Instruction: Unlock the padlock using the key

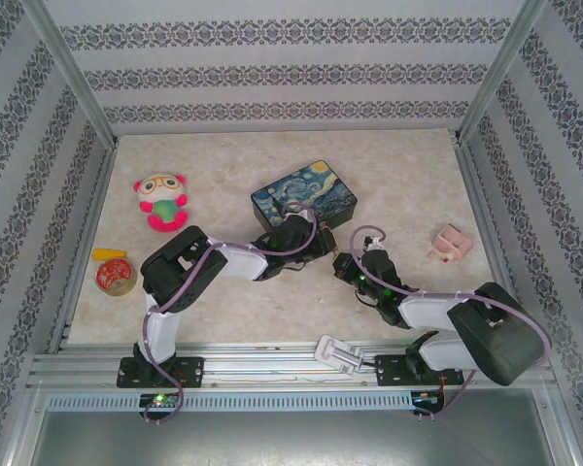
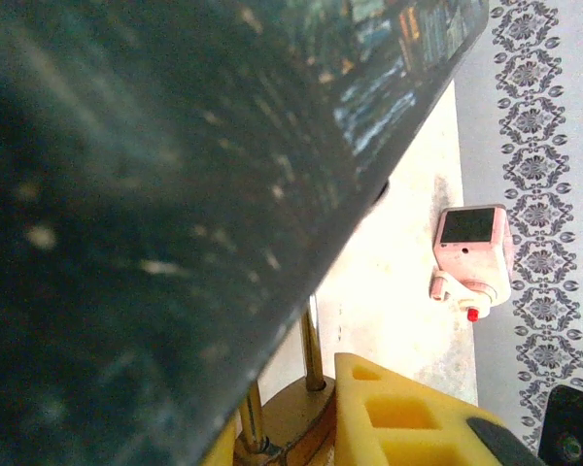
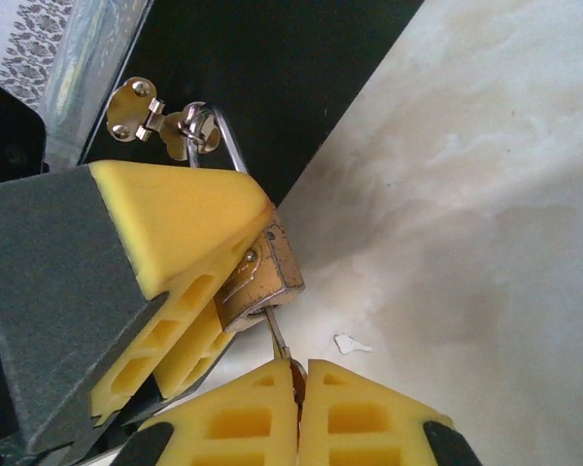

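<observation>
Bracing the padlock [image 3: 282,264], the left end effector [image 3: 237,282] is clamping it while the right end effector [image 3: 296,393] is pinching the key [image 3: 276,337], seemingly seated in it.

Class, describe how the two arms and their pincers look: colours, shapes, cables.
The left arm and right arm have black joint housings, white links and looping lilac cables. The left pincer and right pincer carry yellow wedge-shaped fingers with rectangular hollows, on dark grey mounts.
</observation>
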